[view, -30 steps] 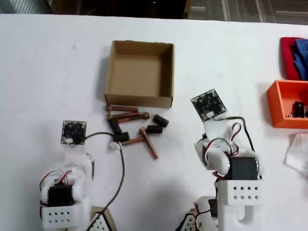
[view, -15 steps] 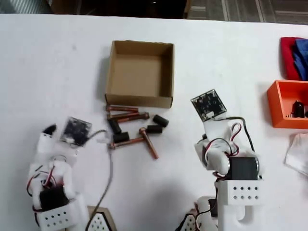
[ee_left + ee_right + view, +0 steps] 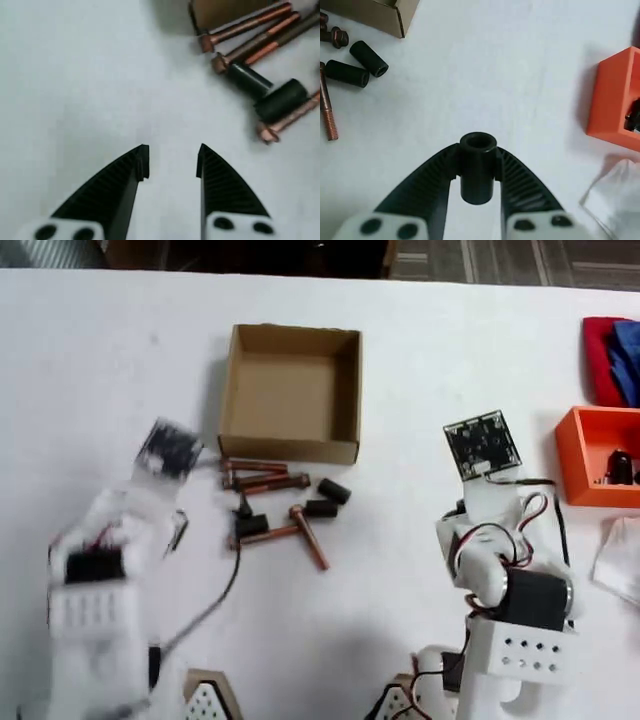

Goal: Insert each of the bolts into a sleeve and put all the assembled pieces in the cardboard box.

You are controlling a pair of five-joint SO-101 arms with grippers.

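Note:
Several copper bolts [image 3: 268, 482] and black sleeves [image 3: 333, 491] lie in a loose heap in front of the open cardboard box [image 3: 240, 390]. My left gripper [image 3: 171, 162] stands open over bare table, apart from the heap's bolts [image 3: 244, 24] and sleeves [image 3: 280, 99]. In the high view the left arm [image 3: 120, 530] is to the left of the heap. My right gripper [image 3: 478, 152] is shut on an upright black sleeve [image 3: 478, 175], hollow end up. The right arm [image 3: 495, 540] is to the right of the heap. Two sleeves [image 3: 368, 58] and a bolt [image 3: 328, 114] lie apart from it.
An orange bin [image 3: 575, 455] with dark parts stands at the right edge, with red and blue cloth [image 3: 612, 355] behind it. A white crumpled sheet [image 3: 620, 560] lies in front of the bin. A black cable [image 3: 215, 600] trails from the left arm.
The left arm has swung forward and up beside the heap. The right arm has shifted to the right with the sleeve in its gripper. The heap has not moved.

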